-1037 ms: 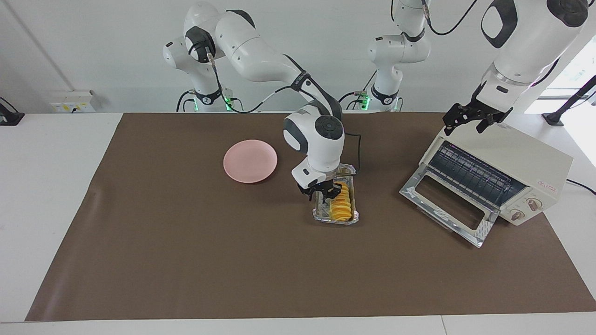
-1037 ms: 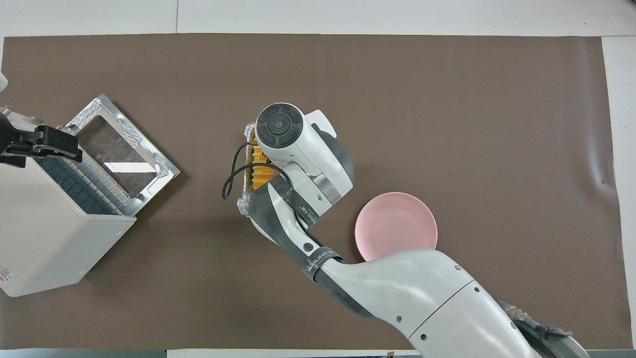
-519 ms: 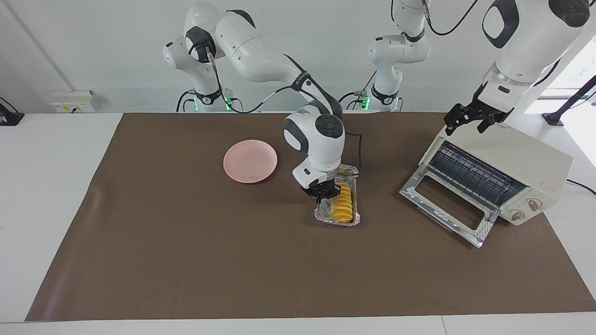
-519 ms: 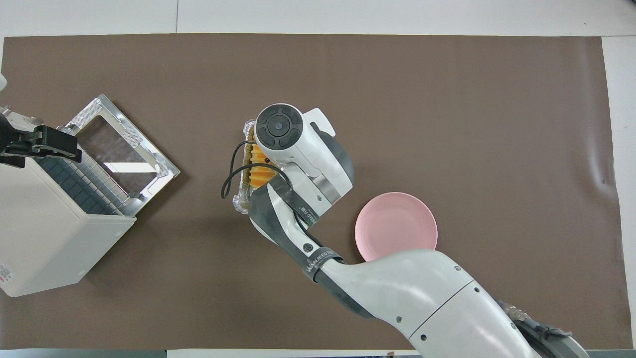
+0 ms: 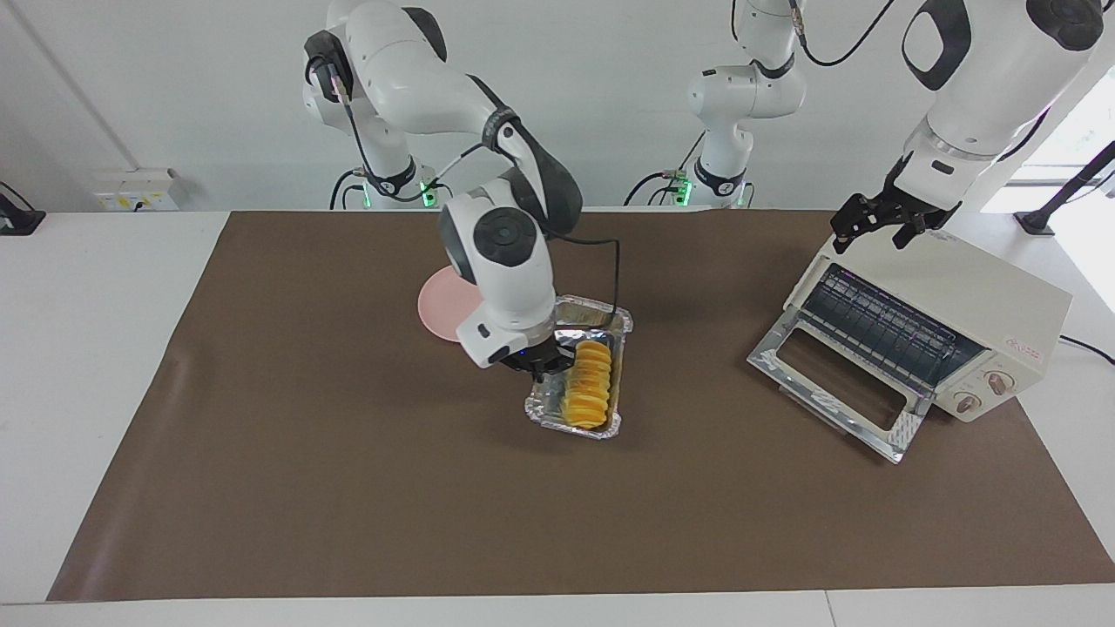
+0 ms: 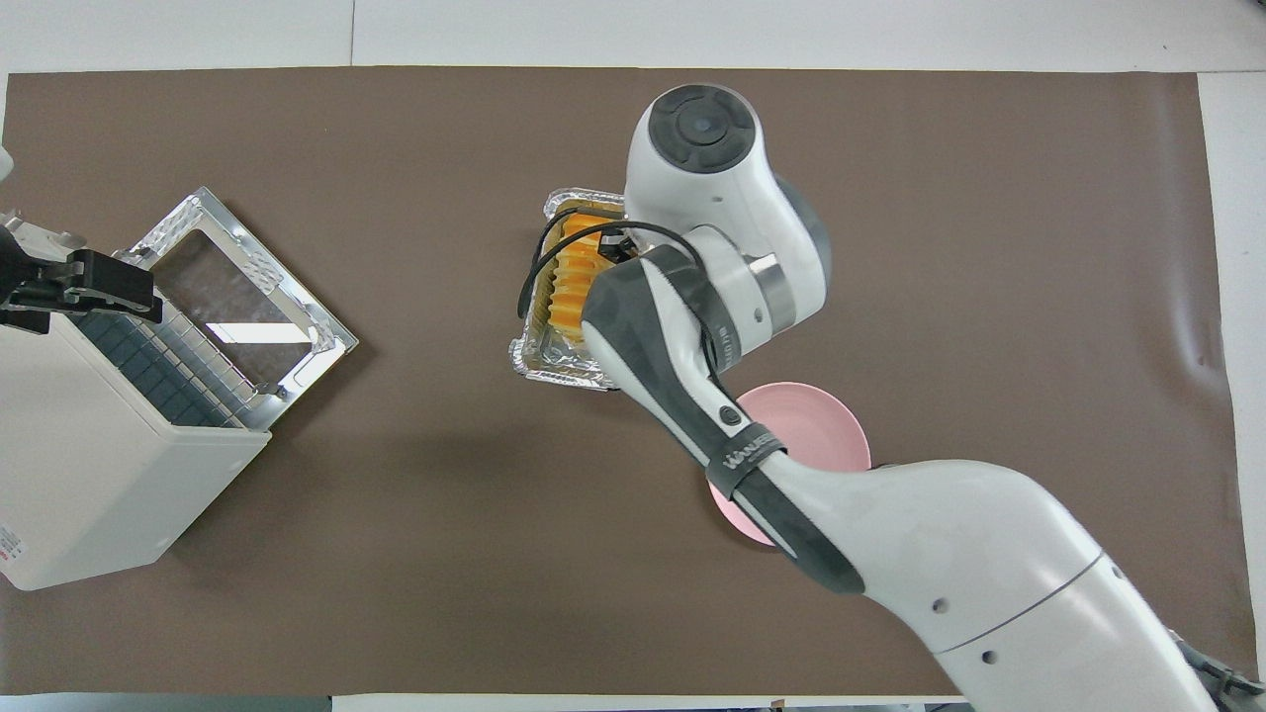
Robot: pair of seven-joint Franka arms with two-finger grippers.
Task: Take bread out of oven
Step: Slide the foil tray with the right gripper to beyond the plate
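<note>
**A:** Start at the left of the facing view. What's there?

**B:** A pink plate (image 5: 438, 312) on the brown mat (image 5: 348, 488) that covers the worktop (image 5: 87, 366). The right arm's wrist hides part of it in that view. In the overhead view the forearm crosses it, so only its upper right part and a sliver at lower left show.

**A:** And the right end effector (image 5: 537, 367)?

**B:** It's low at centre frame, fingertips drawn together on the rim of the foil tray (image 5: 612, 324), on the plate's side. From overhead it's buried under the wrist and can't be read at all.

**A:** Where's the bread (image 5: 590, 385)?

**B:** It lies in that tray at mid-worktop, out of the oven (image 5: 967, 292). The tray is raised off the mat. From above, a black cable loops over the loaf and the wrist covers one side of it.

**A:** And further right?

**B:** The oven's glass door (image 5: 832, 383) is dropped open and the wire rack inside is bare. Overhead, the frame edge cuts off the oven body.

**A:** What about the left end effector (image 5: 880, 225)?

**B:** It's at upper right, waiting over the oven's top corner with its fingers spread wide and holding nothing.
</note>
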